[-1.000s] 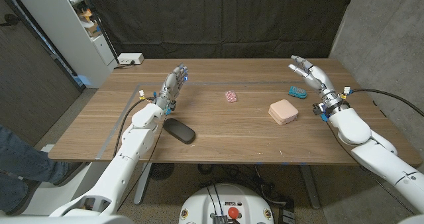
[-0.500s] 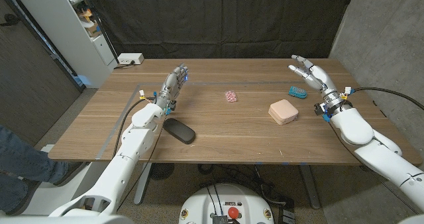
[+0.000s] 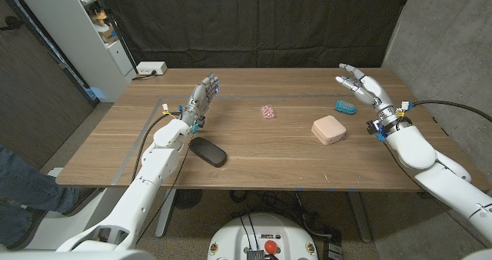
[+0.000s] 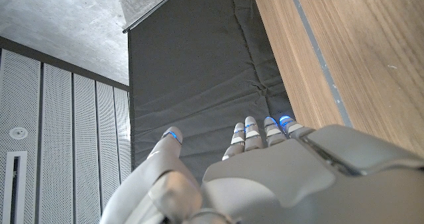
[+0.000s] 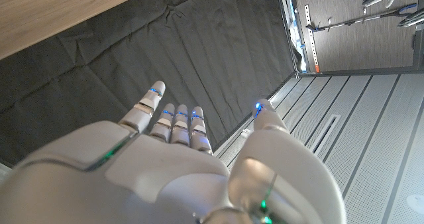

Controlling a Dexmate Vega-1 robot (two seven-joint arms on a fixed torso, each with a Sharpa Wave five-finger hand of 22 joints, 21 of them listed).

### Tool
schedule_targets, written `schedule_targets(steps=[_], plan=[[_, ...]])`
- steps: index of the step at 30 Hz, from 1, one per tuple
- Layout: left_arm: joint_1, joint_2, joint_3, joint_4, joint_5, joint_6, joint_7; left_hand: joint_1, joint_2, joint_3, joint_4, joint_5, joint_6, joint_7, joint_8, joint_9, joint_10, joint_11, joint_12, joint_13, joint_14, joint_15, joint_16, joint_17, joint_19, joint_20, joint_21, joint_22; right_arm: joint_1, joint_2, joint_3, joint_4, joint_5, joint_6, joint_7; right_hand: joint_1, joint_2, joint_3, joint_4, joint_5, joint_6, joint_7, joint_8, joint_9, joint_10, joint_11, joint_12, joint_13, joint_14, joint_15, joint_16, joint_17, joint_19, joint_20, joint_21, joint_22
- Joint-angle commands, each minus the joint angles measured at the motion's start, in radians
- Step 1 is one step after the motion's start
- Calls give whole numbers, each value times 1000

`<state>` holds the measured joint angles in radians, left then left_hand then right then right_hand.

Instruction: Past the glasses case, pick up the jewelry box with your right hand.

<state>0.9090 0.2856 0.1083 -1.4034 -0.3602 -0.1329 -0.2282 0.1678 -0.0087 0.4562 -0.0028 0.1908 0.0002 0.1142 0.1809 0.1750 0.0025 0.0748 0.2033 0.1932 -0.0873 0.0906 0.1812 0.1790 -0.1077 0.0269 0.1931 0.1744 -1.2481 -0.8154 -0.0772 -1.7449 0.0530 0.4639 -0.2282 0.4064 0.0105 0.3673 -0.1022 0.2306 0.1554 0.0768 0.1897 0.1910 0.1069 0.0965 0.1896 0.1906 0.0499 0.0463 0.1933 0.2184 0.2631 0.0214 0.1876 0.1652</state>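
The jewelry box (image 3: 328, 129), a pale pink rounded square case, lies on the wooden table (image 3: 277, 156) right of centre. A dark oval glasses case (image 3: 208, 151) lies left of centre near the front. My right hand (image 3: 360, 88) is raised above the table's right side, behind and to the right of the box, fingers spread and holding nothing; it also shows in the right wrist view (image 5: 172, 164). My left hand (image 3: 201, 99) stands behind the glasses case with fingers extended and nothing in it, seen too in the left wrist view (image 4: 258, 164).
A small pink patterned object (image 3: 267, 111) lies at the table's middle. A teal item (image 3: 344, 106) sits just under my right hand. A white power strip (image 3: 151, 68) sits at the far left corner. A person's leg (image 3: 23, 183) shows at the left edge.
My right hand has barely moved. The left hand and the objects have not moved.
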Motion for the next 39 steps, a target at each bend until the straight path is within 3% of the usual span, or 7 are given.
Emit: schedule_targets(steps=[1, 39], plan=[[-2, 0, -2, 2, 0, -3, -3, 2, 9, 1, -4, 1, 1, 5, 5, 2, -5, 7, 6, 1, -2, 5, 5, 2, -4, 6, 3, 4, -14, 1, 11, -15, -32, -8, -11, 7, -2, 2, -9, 5, -3, -4, 4, 1, -7, 2, 2, 3, -4, -2, 4, 1, -2, 0, -2, 4], [5, 4, -7, -22, -4, 16, -1, 2, 12, -2, -8, 1, 4, 5, 6, 2, -5, 7, 7, 1, -2, 6, 5, 2, -6, 8, 3, 4, -71, -26, 74, -55, -168, -23, -45, 16, -3, 3, -17, 8, -8, -10, 4, 1, -15, -5, 3, 3, -12, -14, 4, -4, -17, 2, -4, 4]])
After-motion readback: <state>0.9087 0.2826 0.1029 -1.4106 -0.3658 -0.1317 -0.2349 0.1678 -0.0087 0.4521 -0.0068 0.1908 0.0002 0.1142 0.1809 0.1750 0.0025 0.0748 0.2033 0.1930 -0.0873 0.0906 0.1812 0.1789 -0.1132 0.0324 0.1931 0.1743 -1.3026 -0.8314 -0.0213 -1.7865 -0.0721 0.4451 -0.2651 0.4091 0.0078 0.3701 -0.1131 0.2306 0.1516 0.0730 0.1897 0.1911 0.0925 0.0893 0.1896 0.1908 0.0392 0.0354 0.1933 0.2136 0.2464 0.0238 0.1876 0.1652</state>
